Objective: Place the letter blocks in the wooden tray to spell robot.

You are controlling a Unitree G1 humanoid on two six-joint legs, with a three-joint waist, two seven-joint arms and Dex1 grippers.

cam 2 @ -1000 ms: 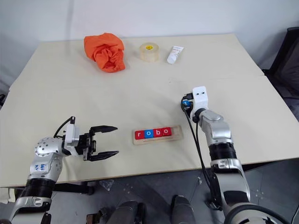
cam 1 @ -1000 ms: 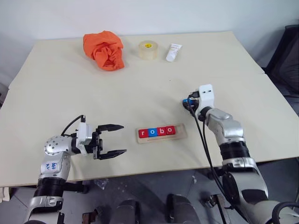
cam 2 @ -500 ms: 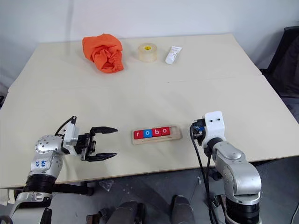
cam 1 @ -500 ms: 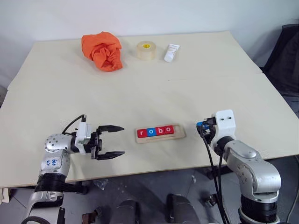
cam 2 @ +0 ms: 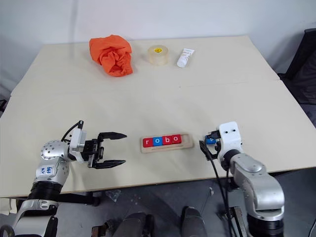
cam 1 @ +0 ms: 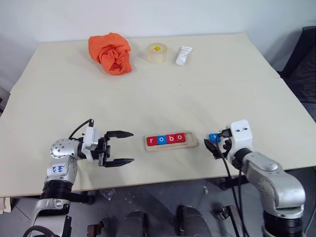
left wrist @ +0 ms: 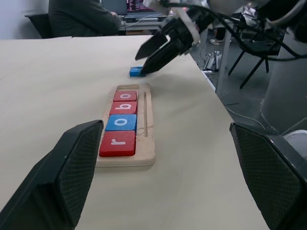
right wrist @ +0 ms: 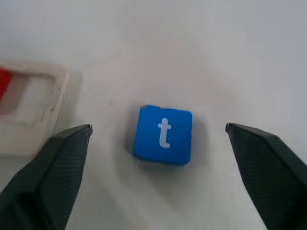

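Observation:
The wooden tray [cam 1: 192,141] lies near the table's front edge. It holds a red r [cam 1: 151,141], a blue o [cam 1: 161,140], a red b [cam 1: 170,139] and a red o [cam 1: 179,138], and its right end slot is bare. A blue t block [right wrist: 164,134] lies flat on the table just right of the tray. My right gripper [right wrist: 158,128] is open, one finger on each side of the t block, touching nothing. Left of the tray, my left gripper [cam 1: 131,146] points at it, open and empty.
At the table's far side sit a crumpled orange cloth [cam 1: 110,52], a tape roll [cam 1: 156,52] and a white tube [cam 1: 183,55]. A dark chair [cam 1: 304,59] stands off the right edge. A person [left wrist: 84,17] sits beyond the table in the left wrist view.
My right arm has drawn back toward the table's near edge and its fingers have opened, leaving the blue t block on the table. The left gripper has stayed put.

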